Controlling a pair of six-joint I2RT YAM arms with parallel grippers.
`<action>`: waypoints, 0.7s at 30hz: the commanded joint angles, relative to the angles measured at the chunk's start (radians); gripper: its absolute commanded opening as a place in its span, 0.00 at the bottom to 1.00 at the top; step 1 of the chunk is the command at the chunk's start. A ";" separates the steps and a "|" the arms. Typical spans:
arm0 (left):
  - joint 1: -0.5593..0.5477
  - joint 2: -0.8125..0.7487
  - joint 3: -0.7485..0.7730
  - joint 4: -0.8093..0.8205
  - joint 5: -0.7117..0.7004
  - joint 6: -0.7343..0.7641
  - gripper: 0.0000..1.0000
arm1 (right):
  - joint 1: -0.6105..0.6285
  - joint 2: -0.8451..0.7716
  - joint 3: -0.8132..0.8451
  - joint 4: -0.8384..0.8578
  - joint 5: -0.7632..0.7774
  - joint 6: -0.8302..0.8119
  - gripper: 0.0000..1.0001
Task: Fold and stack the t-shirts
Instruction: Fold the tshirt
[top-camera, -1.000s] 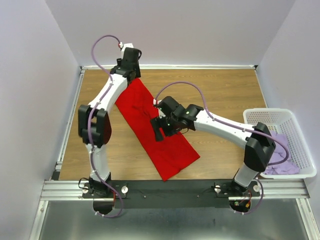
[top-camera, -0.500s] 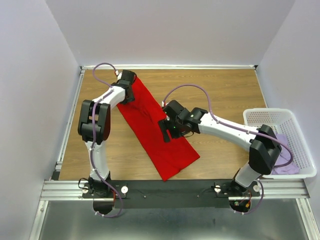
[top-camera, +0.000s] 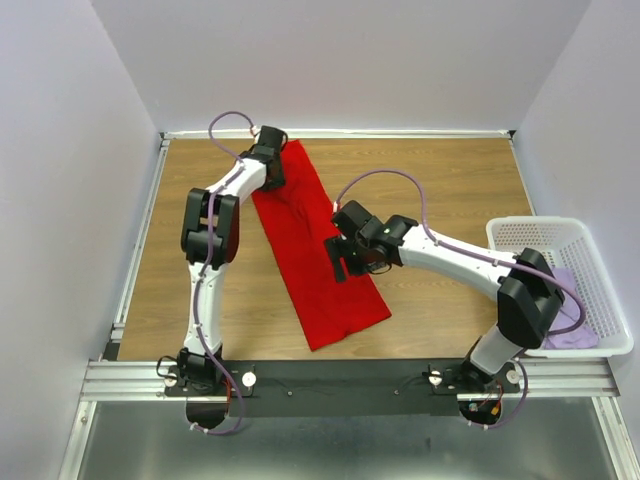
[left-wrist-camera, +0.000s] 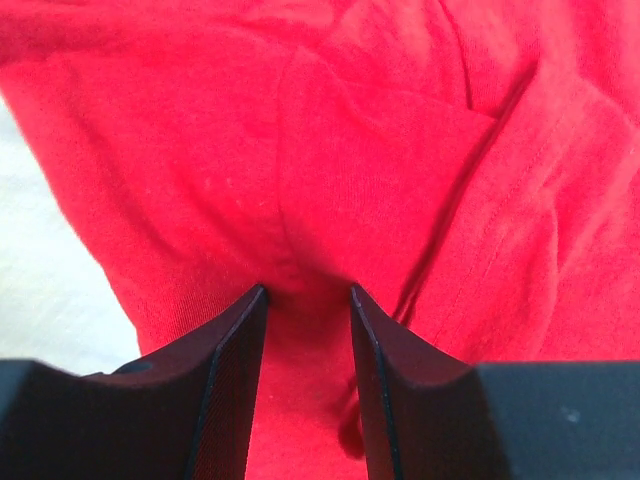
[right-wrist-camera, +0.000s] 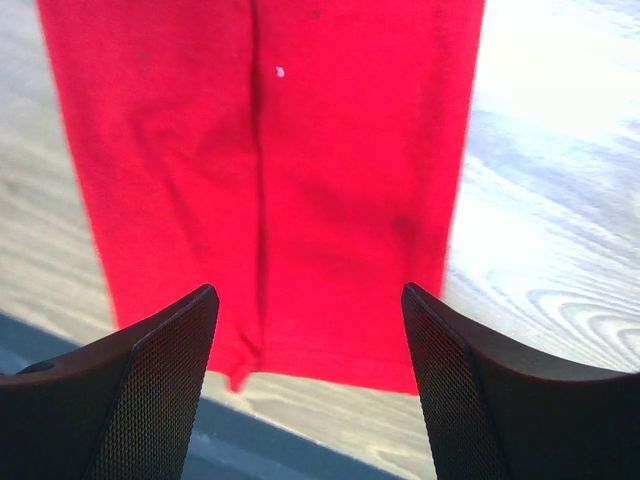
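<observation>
The red t-shirt lies folded into a long narrow strip that runs from the table's far side towards the near edge. My left gripper is at its far end. In the left wrist view the gripper is part open on the red cloth. My right gripper hovers open over the strip's middle right side. In the right wrist view it is wide open and empty above the red shirt, whose near hem shows. A pale lilac shirt lies in the basket.
The white lattice basket stands at the table's right edge. The wooden table has white walls at the back and sides. A black rail with the arm bases runs along the near edge.
My left gripper has moved farther back and right, pulling the shirt's far end along. The strip has swung to lie straighter, more front to back. My right gripper has shifted slightly right and stays open.
</observation>
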 joint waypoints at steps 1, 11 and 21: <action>-0.059 0.122 0.148 -0.045 0.109 0.031 0.47 | -0.028 0.046 0.003 -0.010 0.054 0.023 0.81; -0.117 0.251 0.397 0.047 0.223 0.056 0.54 | -0.067 0.086 0.040 -0.008 0.072 0.040 0.81; -0.040 -0.170 0.259 0.116 0.107 0.082 0.74 | -0.127 -0.029 0.002 -0.011 0.108 0.105 0.80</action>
